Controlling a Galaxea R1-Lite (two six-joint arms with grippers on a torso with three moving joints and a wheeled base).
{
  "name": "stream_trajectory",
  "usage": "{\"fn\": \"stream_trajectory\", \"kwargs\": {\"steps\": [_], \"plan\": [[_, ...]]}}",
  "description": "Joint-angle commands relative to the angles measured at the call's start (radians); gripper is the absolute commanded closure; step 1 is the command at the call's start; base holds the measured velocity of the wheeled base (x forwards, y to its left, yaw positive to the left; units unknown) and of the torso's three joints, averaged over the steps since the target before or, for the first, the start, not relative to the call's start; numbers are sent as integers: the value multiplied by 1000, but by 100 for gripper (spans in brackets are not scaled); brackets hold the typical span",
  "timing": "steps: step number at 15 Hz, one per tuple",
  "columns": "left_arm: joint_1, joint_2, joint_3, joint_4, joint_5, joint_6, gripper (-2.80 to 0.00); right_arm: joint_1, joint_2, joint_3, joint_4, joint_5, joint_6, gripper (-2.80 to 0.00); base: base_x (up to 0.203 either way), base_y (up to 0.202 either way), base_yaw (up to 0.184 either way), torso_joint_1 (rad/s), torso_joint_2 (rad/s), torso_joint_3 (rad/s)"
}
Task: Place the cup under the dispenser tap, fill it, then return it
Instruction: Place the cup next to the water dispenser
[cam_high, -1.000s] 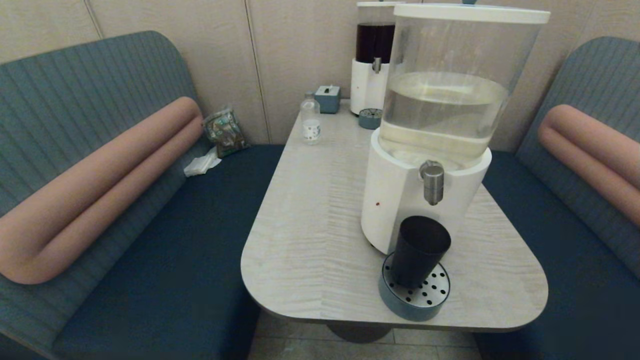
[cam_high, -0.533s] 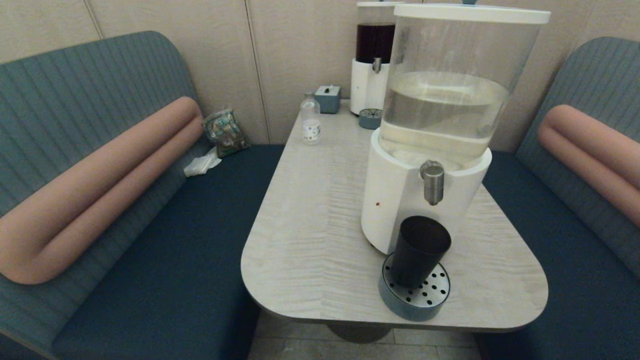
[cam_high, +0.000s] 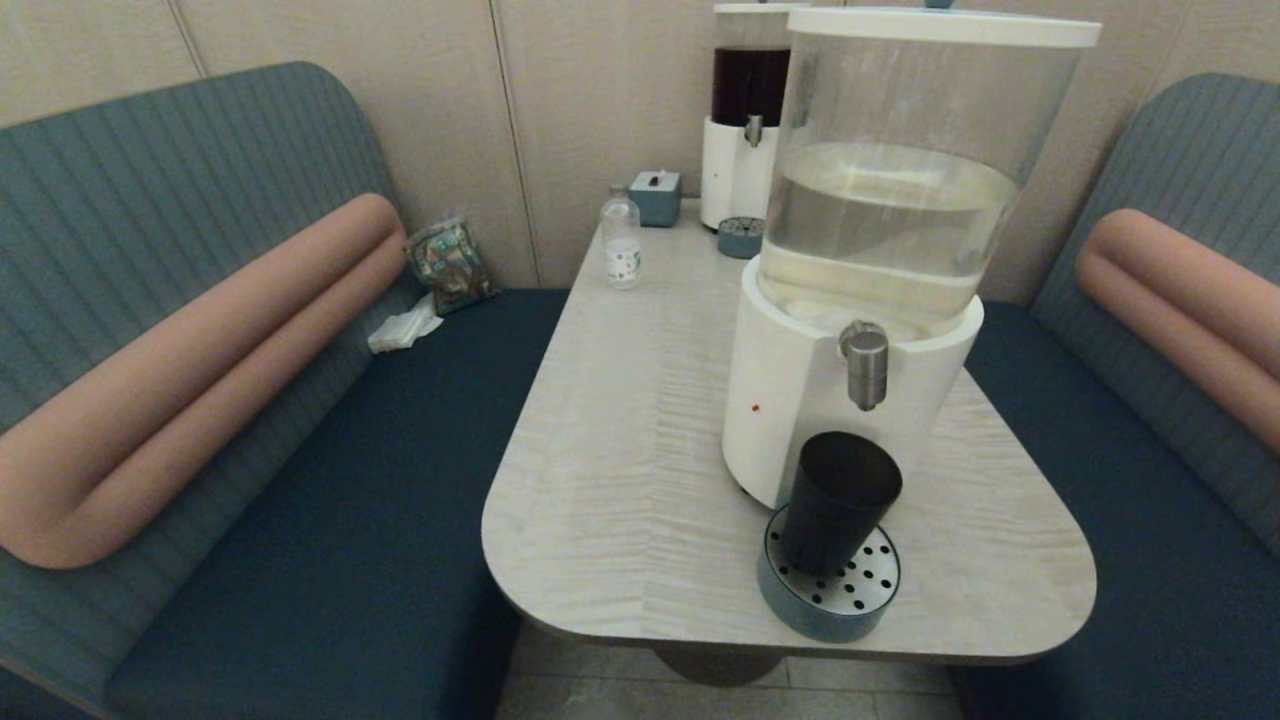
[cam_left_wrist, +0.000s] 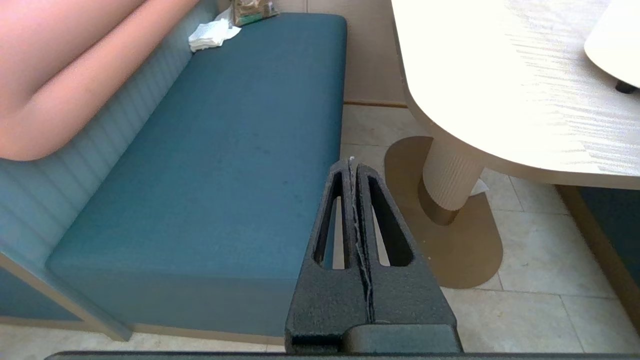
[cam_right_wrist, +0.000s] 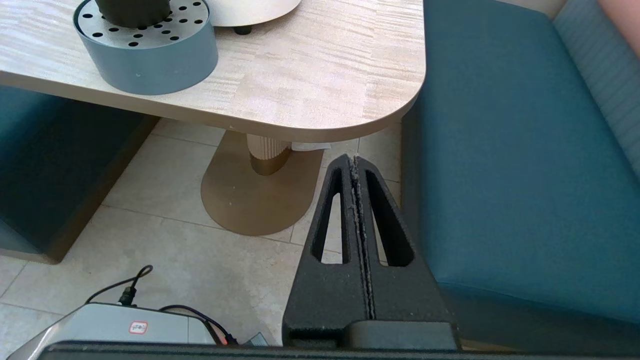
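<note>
cup (cam_high: 838, 505): black tumbler, upright on round drip tray (cam_high: 800, 605), sits toward tray's back-left part; rim open, inside too dark to tell if any liquid. Nothing holding it.
dispenser tap (cam_high: 865, 364): steel spout on white base of big dispenser (cam_high: 790, 400), directly above cup, clear gap btwn spout tip & cup rim. No stream visible.
tank (cam_high: 900, 170): clear, pale liquid roughly half up.
left gripper (cam_left_wrist: 353, 167): parked low beside table (cam_left_wrist: 475, 75), off table edge, over floor next to teal bench seat (cam_left_wrist: 225, 150); fingers pressed together, holding nothing.
right gripper (cam_right_wrist: 354, 165): parked low below table's near corner, over floor by the other bench; fingers pressed together, empty. Drip tray in its view up on tabletop.
far end of table: small clear bottle (cam_high: 621, 240), 2nd dispenser w/ dark liquid (cam_high: 745, 110), well apart from cup.
</note>
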Motion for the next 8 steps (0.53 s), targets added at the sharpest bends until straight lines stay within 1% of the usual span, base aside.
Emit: {"fn": "stream_trajectory", "kwargs": {"steps": [1, 3, 6, 8], "plan": [[0, 1, 0, 0, 1, 0, 0, 0, 1, 1, 2, 0, -2, 0, 0, 0, 0, 0, 0, 0], [0, 1, 0, 0, 0, 4, 0, 0, 1, 1, 2, 0, -3, 0, 0, 0, 0, 0, 0, 0], [0, 1, 1, 10, -3, 37, 0, 0, 0, 1, 2, 0, -3, 0, 0, 0, 0, 0, 0, 0], [0, 1, -42, 14, -10, 33, 0, 0, 1, 1, 2, 0, -3, 0, 0, 0, 0, 0, 0, 0]]}}
